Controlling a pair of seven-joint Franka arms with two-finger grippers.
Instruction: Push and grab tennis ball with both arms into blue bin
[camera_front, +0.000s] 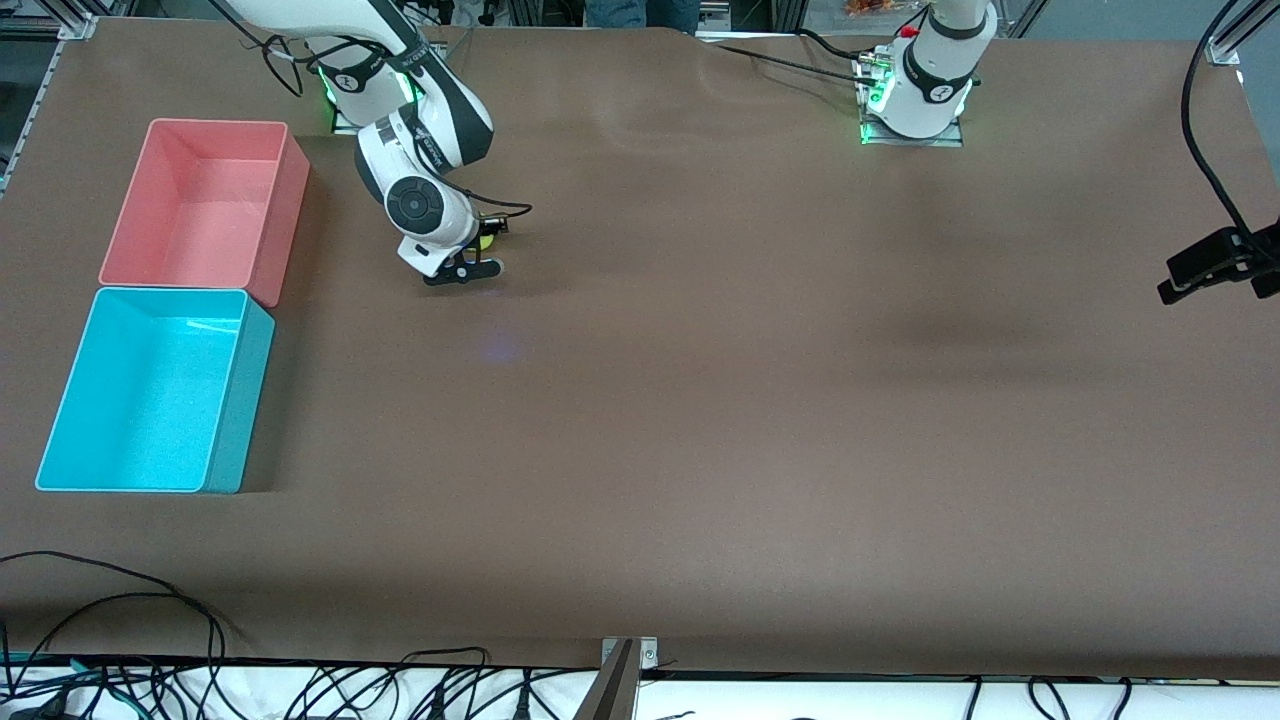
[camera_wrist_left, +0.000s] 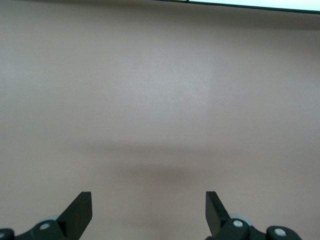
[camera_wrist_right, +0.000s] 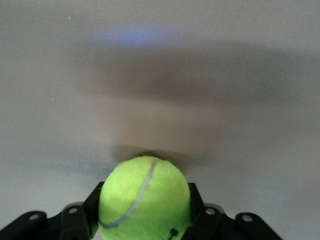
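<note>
Brown table (camera_front: 700, 400); right pincer (camera_wrist_right: 145, 210) around tennis ball (camera_wrist_right: 145, 197)

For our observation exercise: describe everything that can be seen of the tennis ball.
The tennis ball is fuzzy yellow-green with a curved grey seam. The right gripper is shut on it, a black finger pressed to each side, low over the brown table, toward the right arm's end, near the pink bin.
</note>
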